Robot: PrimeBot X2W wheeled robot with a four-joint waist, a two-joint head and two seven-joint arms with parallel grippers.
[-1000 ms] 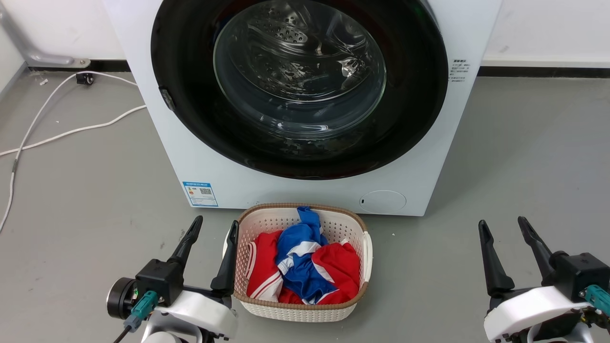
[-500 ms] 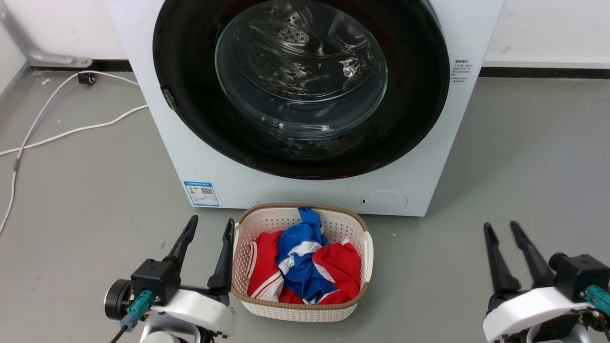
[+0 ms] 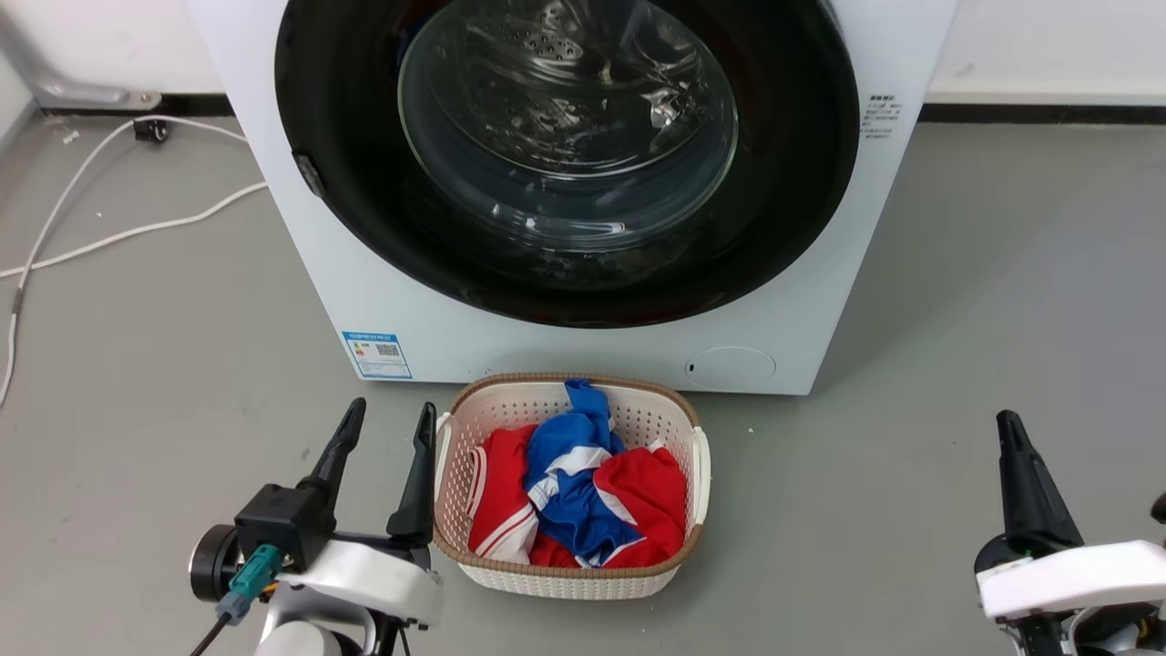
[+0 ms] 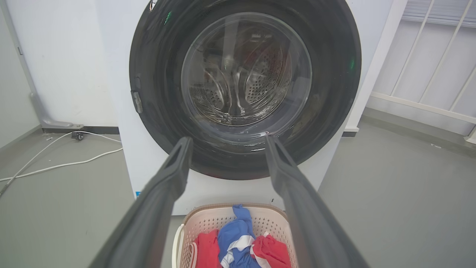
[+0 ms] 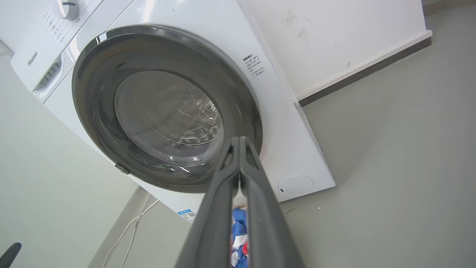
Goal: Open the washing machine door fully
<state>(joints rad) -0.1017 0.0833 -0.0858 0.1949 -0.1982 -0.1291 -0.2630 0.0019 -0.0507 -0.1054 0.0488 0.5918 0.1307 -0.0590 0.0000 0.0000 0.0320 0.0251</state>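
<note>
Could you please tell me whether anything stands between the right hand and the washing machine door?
Nothing visible does: bare floor lies between the right hand and the washing machine door. The laundry basket sits below the door, off to that hand's left.

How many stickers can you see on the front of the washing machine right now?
2. A blue label low at the left of the washing machine front, and a small text sticker at the right beside the door. Others may be hidden on its sides.

Left tool (image 3: 391, 410) agape, right tool (image 5: 238, 139) tight.
</note>
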